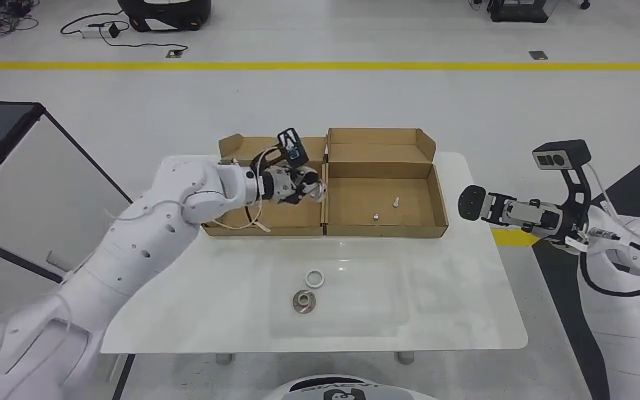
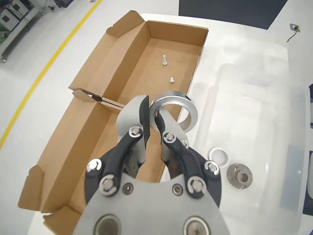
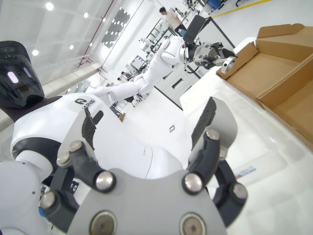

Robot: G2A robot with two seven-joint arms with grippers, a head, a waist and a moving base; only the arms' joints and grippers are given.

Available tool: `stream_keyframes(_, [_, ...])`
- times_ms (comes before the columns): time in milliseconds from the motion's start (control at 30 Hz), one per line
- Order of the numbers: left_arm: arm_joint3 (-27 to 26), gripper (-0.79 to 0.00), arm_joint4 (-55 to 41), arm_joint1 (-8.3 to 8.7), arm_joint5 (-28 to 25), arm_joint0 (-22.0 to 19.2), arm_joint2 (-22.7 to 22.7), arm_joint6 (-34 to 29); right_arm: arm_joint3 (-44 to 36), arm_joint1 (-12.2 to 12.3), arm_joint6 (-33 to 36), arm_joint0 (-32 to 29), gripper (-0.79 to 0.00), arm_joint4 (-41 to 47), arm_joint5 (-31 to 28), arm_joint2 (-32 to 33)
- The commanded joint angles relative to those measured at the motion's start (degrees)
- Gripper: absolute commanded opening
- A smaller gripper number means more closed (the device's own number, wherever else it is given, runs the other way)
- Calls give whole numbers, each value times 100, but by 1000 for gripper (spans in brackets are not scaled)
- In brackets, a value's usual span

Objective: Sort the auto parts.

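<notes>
Left gripper (image 2: 151, 113), clamped on the silver metal ring (image 2: 179, 101), should lower inside the brown cardboard box (image 2: 80, 147) before releasing

left arm: runs from lower left to centre of the top view
left gripper (image 2: 151, 106): pinched on metal ring (image 2: 171, 97) wall
right arm: right edge, mid-height, pointing left
right gripper (image 3: 149, 121): fingers spread wide

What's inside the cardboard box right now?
Two bolts lie in the box's right half. The left tool and its metal ring cover much of the other half's floor, so anything there is hidden.
</notes>
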Motion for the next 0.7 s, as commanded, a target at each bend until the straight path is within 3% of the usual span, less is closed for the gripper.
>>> stream_keyframes(0, [129,-785,128,-43,333,-43,42,-204,0,0,0,0,0,0,0,0])
stream_keyframes(267, [976,-785,383,-537,958,-695,722,-986,0,0,0,0,0,0,0,0])
stream_keyframes(667, [2687,-785,1074,-1594,1483,-1394,1924,-1882,0,0,0,0,0,0,0,0])
